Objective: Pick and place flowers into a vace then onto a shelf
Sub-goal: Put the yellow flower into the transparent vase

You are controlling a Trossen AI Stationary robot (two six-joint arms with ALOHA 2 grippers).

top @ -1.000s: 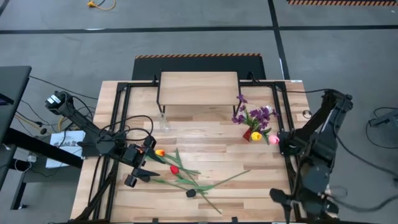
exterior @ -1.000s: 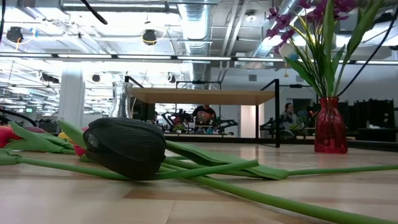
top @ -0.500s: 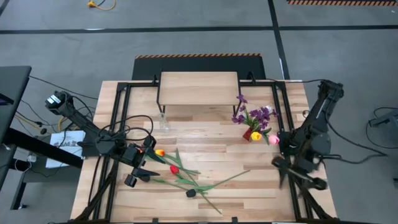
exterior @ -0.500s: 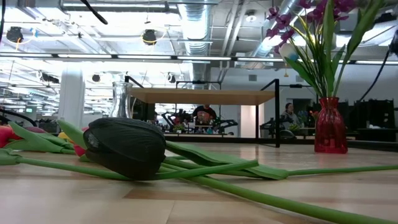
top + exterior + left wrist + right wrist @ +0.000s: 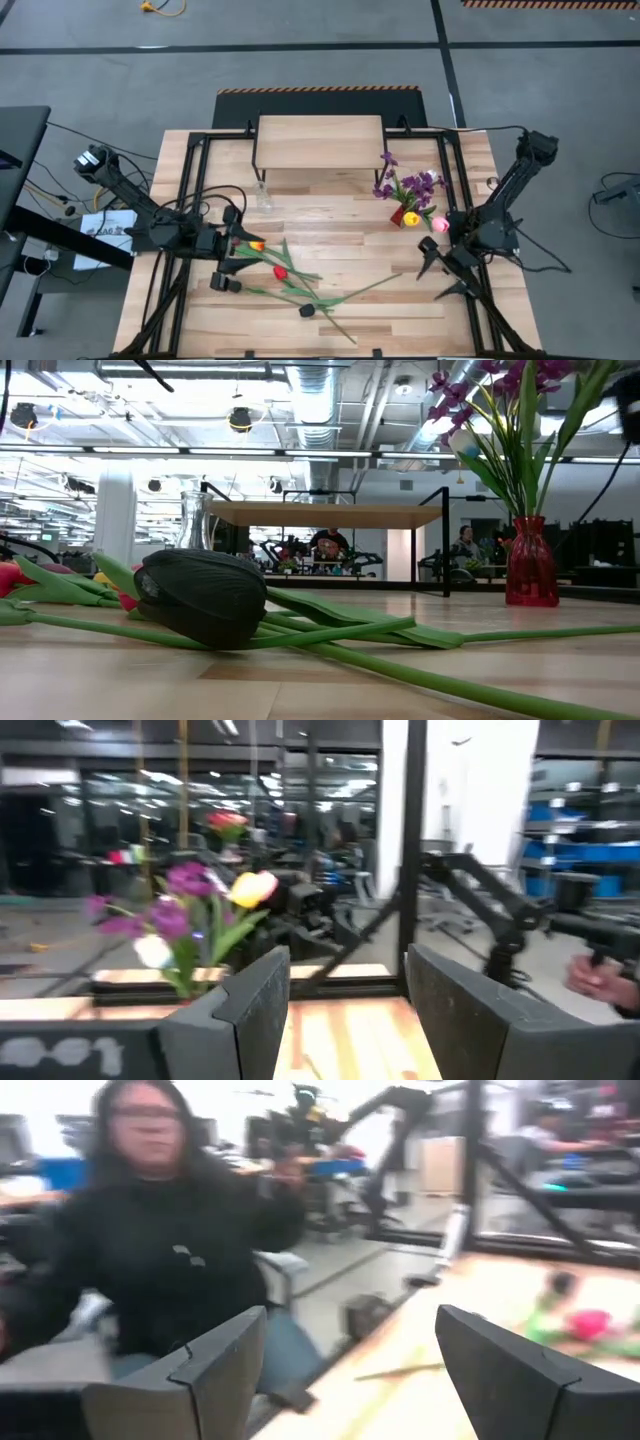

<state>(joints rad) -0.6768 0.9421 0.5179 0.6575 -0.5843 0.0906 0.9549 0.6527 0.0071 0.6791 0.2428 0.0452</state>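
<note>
While loose flowers (image 5: 290,280) lie mid-desk between the arms, left gripper (image 5: 229,266) spread empty beside the yellow head, right gripper (image 5: 440,275) spread empty near desk's right edge: approach stem squarely, pinch low, lift level.

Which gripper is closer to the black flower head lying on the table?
Left. The left gripper is just up-left of the black flower head; the right gripper is farther away, across the table.

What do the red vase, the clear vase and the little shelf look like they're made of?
Red vase: likely glass, glossy and translucent. Clear vase: see-through, probably glass or clear plastic. Shelf: pale wood board with visible grain, matte, on thin black legs, apparently metal.
</note>
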